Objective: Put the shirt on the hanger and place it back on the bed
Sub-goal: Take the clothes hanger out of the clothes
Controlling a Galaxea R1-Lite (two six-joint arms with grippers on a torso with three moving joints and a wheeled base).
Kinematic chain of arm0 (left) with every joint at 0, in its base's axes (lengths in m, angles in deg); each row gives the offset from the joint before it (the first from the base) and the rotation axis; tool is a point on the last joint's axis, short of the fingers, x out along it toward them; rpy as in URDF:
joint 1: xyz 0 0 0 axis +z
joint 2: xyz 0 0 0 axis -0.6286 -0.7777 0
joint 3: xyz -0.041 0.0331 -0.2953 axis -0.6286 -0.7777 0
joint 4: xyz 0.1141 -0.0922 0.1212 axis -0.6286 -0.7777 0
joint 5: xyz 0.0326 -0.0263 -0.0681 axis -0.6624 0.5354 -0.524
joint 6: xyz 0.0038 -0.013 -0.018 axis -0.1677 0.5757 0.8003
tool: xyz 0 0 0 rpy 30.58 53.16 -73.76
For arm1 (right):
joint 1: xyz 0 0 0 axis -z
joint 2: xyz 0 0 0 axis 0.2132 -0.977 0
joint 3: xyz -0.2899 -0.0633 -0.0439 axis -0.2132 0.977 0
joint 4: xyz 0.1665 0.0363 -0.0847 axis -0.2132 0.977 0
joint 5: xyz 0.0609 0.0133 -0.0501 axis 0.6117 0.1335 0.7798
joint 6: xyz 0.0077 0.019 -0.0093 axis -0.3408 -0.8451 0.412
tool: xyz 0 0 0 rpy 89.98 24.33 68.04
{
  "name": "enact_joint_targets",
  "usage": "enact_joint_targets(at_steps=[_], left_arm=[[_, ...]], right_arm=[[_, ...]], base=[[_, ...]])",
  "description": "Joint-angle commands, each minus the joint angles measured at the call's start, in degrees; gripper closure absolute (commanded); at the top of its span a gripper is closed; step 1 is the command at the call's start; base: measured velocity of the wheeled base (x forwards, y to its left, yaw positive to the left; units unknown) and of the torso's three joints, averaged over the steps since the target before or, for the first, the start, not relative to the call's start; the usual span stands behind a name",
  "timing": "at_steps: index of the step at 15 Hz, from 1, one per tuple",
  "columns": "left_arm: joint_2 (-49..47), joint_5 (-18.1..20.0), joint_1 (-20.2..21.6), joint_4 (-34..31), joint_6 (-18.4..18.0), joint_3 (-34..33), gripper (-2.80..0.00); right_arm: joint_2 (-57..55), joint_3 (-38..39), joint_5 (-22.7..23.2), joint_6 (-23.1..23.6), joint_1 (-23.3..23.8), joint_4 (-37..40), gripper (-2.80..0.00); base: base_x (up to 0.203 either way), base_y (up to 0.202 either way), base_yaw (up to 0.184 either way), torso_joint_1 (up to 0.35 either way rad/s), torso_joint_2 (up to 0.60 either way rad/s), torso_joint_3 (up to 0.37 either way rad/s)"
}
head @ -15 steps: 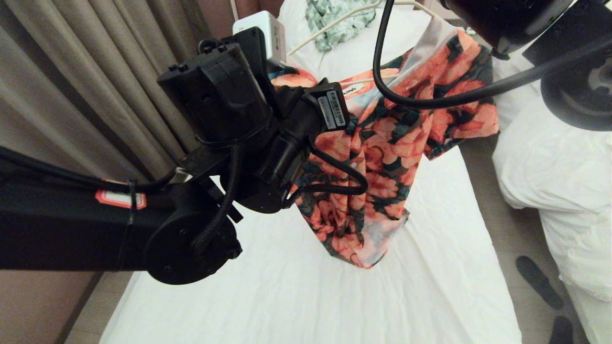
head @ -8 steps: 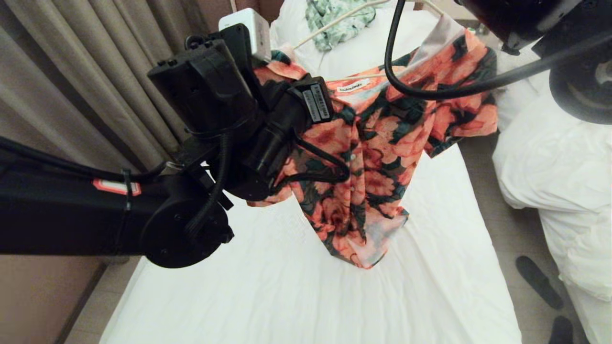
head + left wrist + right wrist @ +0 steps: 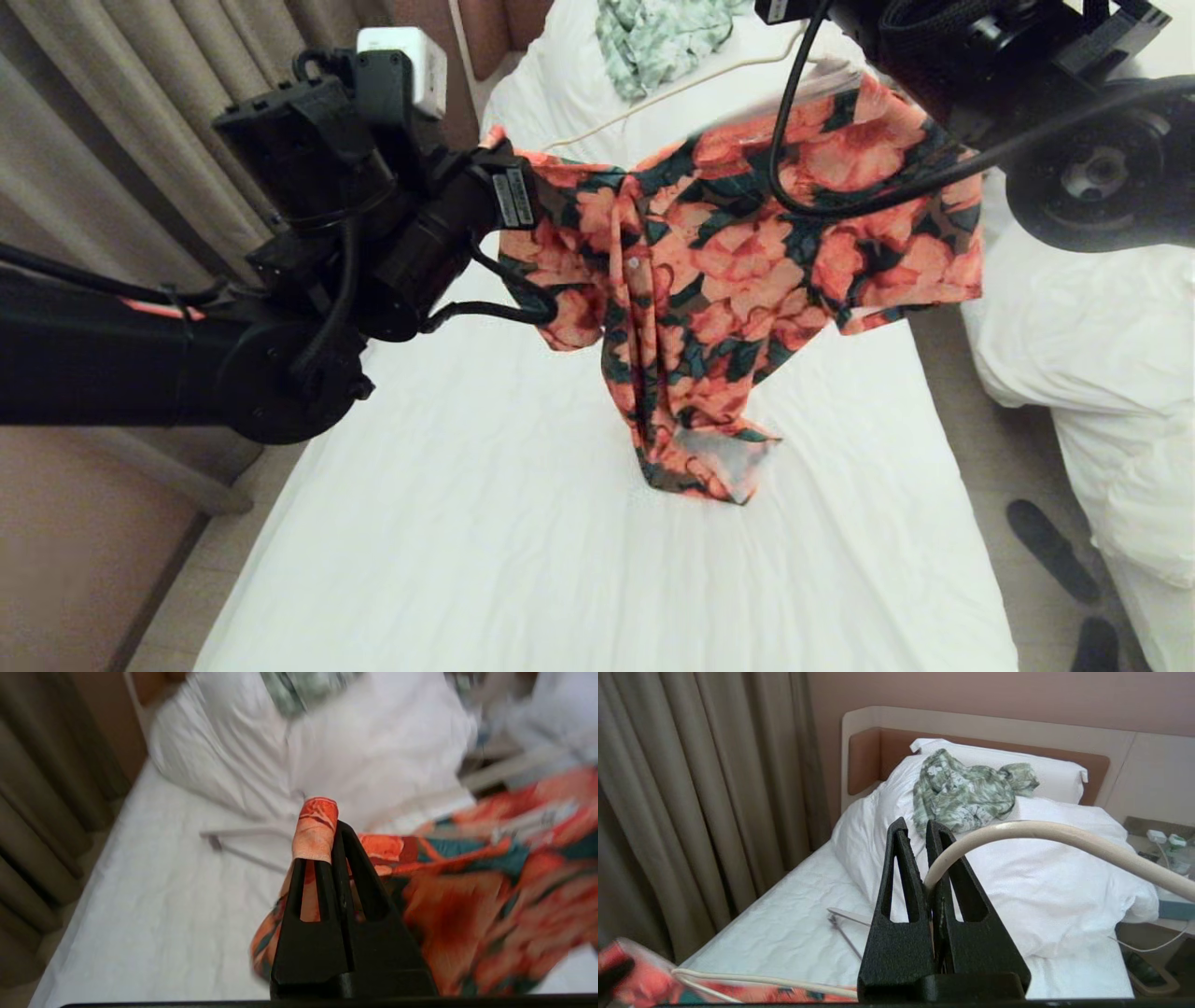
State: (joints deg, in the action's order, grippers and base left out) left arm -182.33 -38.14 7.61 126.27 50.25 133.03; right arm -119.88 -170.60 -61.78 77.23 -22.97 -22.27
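We see the left end effector [image 3: 327,833] clenched on a fold of the shirt [image 3: 738,252], pinching the fabric at the shirt's left edge. The right end effector [image 3: 920,835] is clenched on the cream hanger [image 3: 1045,833], whose curved wire leaves its tips beside the shirt's right shoulder. Between the two, the shirt hangs spread above the bed [image 3: 523,523], its lower hem drooping down to the sheet. Beyond the shirt, a second hanger [image 3: 845,926] lies flat on the bed, near the duvet heap [image 3: 1017,891], and on that heap sits a green leafy garment [image 3: 966,793].
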Motion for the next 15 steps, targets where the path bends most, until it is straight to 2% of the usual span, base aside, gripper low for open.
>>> enact_joint_targets(at_steps=[1, 7, 8, 12, 15], left_arm=[[-0.09, 2.84, 0.92, -2.16, 0.02, -1.10, 0.00], [-4.27, 2.87, -1.08, -2.17, -0.23, -1.21, 0.00], [-4.43, 2.81, -1.35, -2.08, -0.49, -1.31, -2.80], [-3.51, 2.75, -0.47, -2.28, -1.04, -1.09, -2.80], [-1.32, 3.38, 2.89, -2.28, -1.37, -0.59, -2.80]], right_arm=[[-0.99, -0.13, -0.08, 0.14, 0.21, -0.17, 0.00], [-2.45, -0.31, -0.08, 0.14, 0.12, -0.26, 0.00], [-2.45, -0.31, -0.08, 0.14, 0.13, -0.26, 0.00], [-2.88, -0.31, -0.07, 0.06, 0.21, -0.26, 0.00], [-4.12, -0.31, -0.08, 0.04, 0.21, -1.70, 0.00]], base=[[0.000, 0.000, 0.000, 0.000, 0.00, 0.000], [0.000, 0.000, 0.000, 0.000, 0.00, 0.000], [0.000, 0.000, 0.000, 0.000, 0.00, 0.000], [0.000, 0.000, 0.000, 0.000, 0.00, 0.000], [0.000, 0.000, 0.000, 0.000, 0.00, 0.000]])
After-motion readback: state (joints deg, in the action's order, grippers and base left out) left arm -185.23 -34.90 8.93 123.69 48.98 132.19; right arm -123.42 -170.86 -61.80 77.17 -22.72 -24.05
